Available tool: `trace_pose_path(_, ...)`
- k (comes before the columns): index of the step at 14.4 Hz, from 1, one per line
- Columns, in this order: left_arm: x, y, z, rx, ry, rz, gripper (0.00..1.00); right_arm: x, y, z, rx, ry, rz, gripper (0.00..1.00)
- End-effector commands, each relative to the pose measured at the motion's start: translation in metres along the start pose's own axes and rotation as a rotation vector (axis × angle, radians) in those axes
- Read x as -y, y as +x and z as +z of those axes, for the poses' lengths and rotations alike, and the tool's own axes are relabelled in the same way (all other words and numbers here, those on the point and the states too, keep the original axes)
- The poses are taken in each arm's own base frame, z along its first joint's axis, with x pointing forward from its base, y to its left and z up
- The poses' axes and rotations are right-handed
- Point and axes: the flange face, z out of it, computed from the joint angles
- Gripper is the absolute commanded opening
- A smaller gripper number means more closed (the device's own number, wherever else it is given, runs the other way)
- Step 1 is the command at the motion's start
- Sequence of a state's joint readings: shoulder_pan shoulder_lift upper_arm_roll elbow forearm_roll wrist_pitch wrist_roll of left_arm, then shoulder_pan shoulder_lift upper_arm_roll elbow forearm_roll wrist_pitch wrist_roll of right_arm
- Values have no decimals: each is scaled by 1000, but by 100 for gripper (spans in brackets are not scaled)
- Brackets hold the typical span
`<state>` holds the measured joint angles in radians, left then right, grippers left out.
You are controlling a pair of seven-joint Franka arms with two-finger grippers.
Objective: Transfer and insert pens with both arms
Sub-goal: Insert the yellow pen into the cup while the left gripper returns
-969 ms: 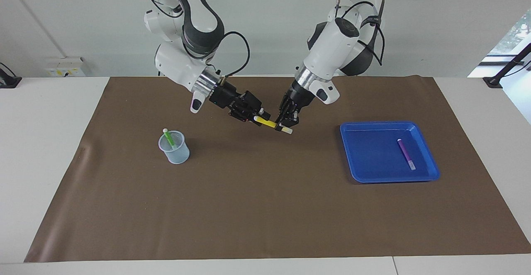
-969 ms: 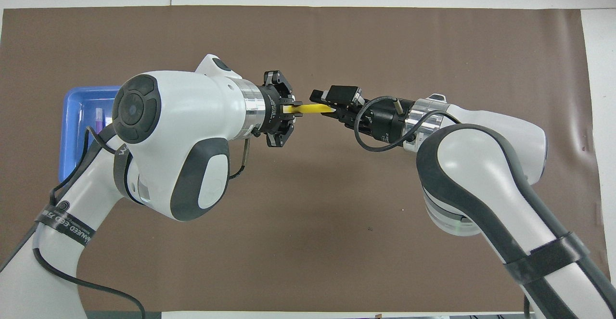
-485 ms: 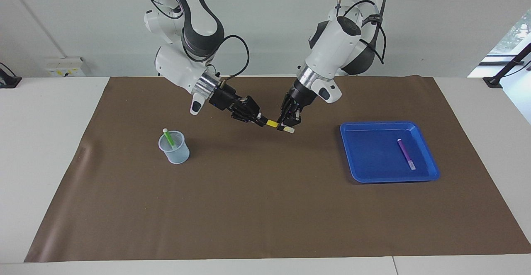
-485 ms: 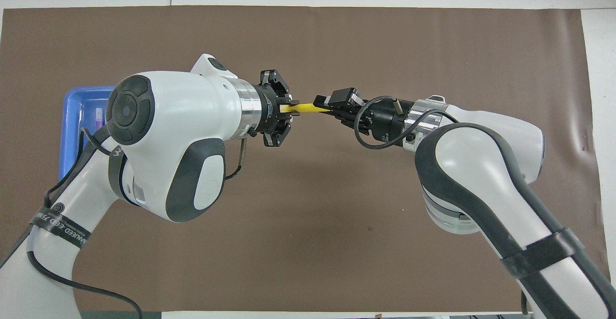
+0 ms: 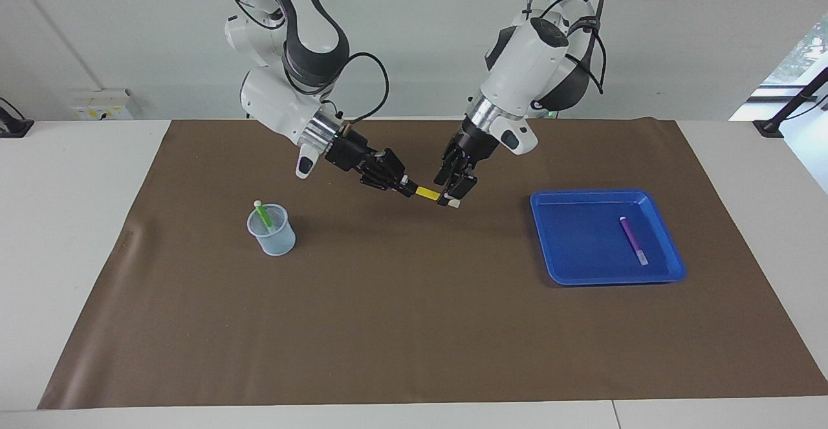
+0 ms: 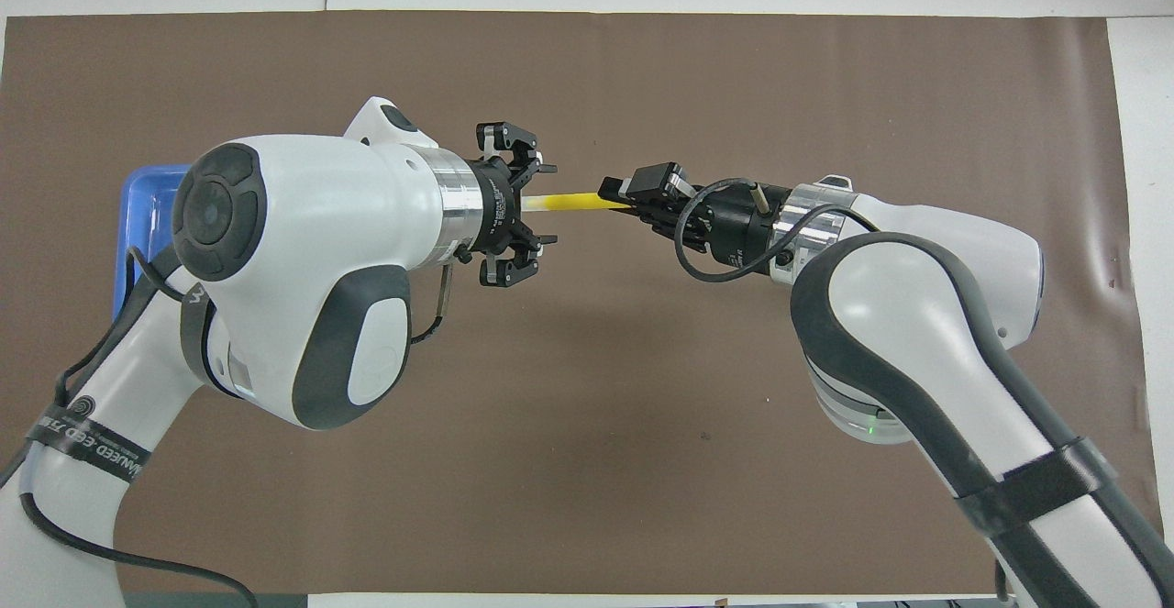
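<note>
The table point(image 5: 77, 235) carried a brown mat point(image 5: 414, 325) that covered most of its top. Two white arms reached in over the middle of the mat, their grippers meeting in the air. At the left arm's end of the mat lay a blue tray point(image 5: 569, 267) with the purple pen point(image 5: 633, 240) flat inside it. Toward the right arm's end stood a clear cup point(image 5: 272, 230), the green pen point(image 5: 262, 214) leaning upright in it. The right gripper point(image 5: 409, 189) was clamped on one end of the yellow pen point(image 5: 427, 193), holding it up over the mat. The left gripper point(image 5: 455, 189) stood around the pen's pale end with its fingers spread apart, no grip on it.
</note>
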<state>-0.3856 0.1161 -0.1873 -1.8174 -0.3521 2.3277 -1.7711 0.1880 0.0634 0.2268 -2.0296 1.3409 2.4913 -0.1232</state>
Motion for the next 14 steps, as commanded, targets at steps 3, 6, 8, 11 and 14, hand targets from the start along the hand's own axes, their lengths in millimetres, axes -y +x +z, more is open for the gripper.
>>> trace_pose_path(3,-5,79,-24,-58,75,270,100,23,45,-53,103,-240,-206,0)
trace_pose_path(6,-11,137,-32,-112,95,623,100,33,72,-104,192,-527,-385,0)
trace_pose_path(8,-8,170,-36,-118,127,889,100,18,83,-127,221,-735,-494,0)
trace_pose_path(11,3,225,-41,-140,211,1173,100,0,94,-148,265,-922,-659,0)
trace_pose_path(14,8,279,-39,-154,319,1424,100,-19,92,-151,292,-1015,-691,0)
